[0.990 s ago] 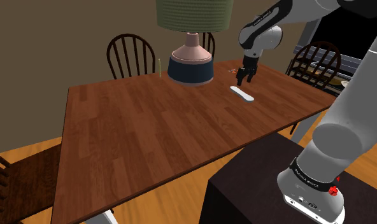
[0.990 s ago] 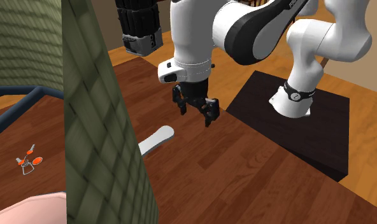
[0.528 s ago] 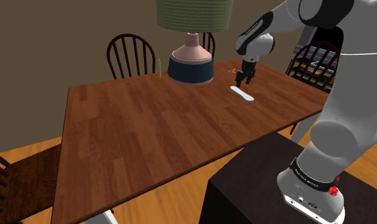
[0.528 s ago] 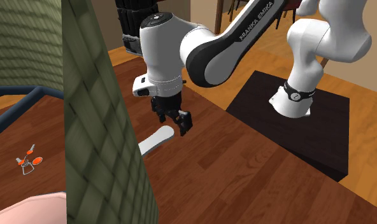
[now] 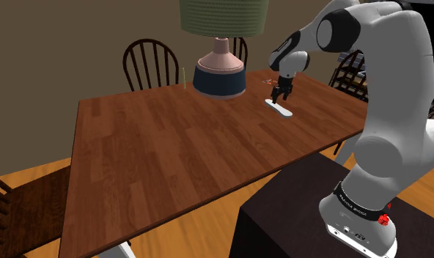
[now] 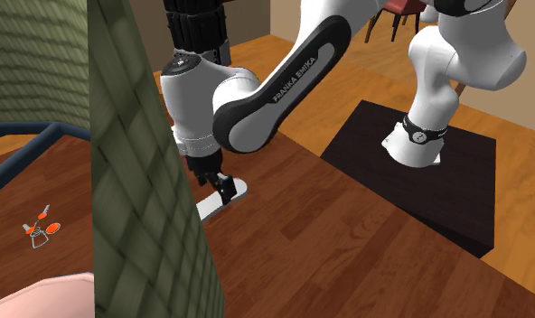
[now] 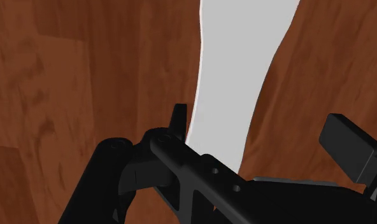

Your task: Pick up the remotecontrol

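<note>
Shoulder cam faces lamp (image 5: 218, 80) from across table (image 5: 157, 154); 2nd ext cam, tight beside lamp, looks back; both share lamp + table; wrist cam v. close over table.

Brown wooden table (image 5: 171, 154); on it: white remote control (image 5: 284, 112), lamp (image 5: 218, 79) with dark blue base, small orange object (image 6: 40, 231).

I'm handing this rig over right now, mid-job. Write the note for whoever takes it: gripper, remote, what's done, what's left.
Gripper: low over the remote, jaws open, one on each side of it, not clasping it.
Remote: white, lying flat on the wooden table, near the lamp.
Done: approach and lining up over the remote.
Left: close the jaws on it, then lift it off the table.
</note>
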### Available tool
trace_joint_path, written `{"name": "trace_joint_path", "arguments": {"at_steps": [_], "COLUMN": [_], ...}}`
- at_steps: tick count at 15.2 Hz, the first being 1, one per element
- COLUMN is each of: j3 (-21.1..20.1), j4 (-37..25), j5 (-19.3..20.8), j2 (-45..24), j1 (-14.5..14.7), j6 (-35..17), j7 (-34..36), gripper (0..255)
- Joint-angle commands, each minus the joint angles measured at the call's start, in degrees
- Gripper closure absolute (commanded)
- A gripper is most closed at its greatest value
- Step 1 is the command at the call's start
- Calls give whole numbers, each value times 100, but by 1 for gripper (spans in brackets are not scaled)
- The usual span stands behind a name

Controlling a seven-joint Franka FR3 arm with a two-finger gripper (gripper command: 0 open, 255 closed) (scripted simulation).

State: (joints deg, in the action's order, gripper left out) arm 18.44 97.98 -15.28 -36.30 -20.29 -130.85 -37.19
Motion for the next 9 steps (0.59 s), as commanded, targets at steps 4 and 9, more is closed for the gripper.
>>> {"name": "trace_joint_path", "arguments": {"at_steps": [4, 9], "j3": [-84, -138], "j4": [-352, -379], "j5": [-117, -176], "j2": [-475, -668], "j1": [-155, -192], "j6": [-124, -287], "j7": [-75, -110], "gripper": [0, 0]}}
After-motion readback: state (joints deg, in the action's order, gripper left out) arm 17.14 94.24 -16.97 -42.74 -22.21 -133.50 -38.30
